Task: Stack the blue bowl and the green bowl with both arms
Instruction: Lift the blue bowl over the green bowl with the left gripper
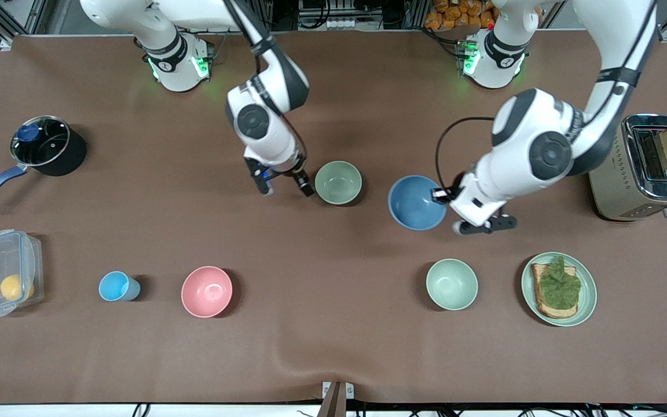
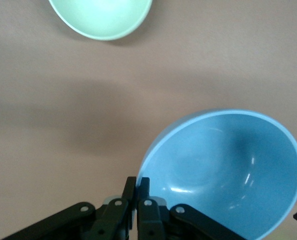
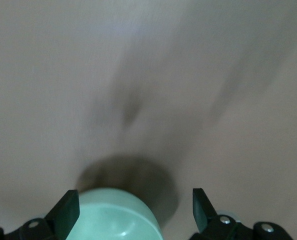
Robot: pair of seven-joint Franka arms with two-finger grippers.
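Observation:
The blue bowl [image 1: 416, 202] is in mid-table, toward the left arm's end. My left gripper [image 1: 442, 196] is shut on its rim. In the left wrist view the fingers [image 2: 137, 186] pinch the rim of the blue bowl [image 2: 223, 170], which hangs tilted. A green bowl [image 1: 338, 182] stands beside the blue bowl, toward the right arm's end. My right gripper [image 1: 285, 185] is open and empty, close beside this green bowl. In the right wrist view the green bowl [image 3: 113, 217] shows between the open gripper's [image 3: 133, 207] fingers. A green bowl [image 2: 101, 17] also shows in the left wrist view.
A second green bowl [image 1: 452, 284] and a green plate with toast [image 1: 559, 288] lie nearer the front camera. A toaster [image 1: 652, 168] stands at the left arm's end. A pink bowl [image 1: 206, 291], light-blue cup [image 1: 116, 286], pot [image 1: 44, 145] and plastic box [image 1: 3, 272] lie toward the right arm's end.

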